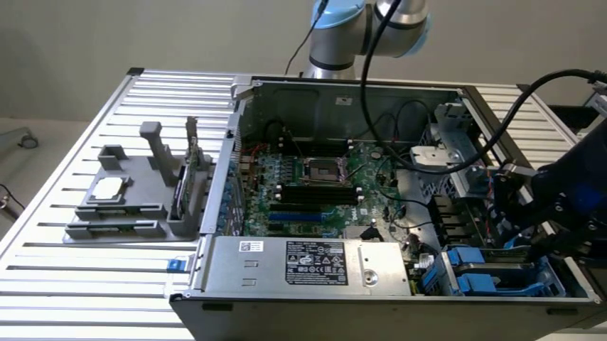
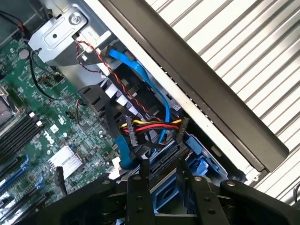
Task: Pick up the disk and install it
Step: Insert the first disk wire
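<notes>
Closest to you, the gripper [image 2: 163,167] hangs low over the drive bay in the computer case's corner, set over the blue carrier of the disk [image 2: 165,193]. It is part open and does not clasp the disk. The step appears to be seating the disk. Just beyond, the power wires [image 2: 150,125] cross the bay, so any push calls for a straight line clear of them. Farther off lies the motherboard [image 2: 56,136].
</notes>
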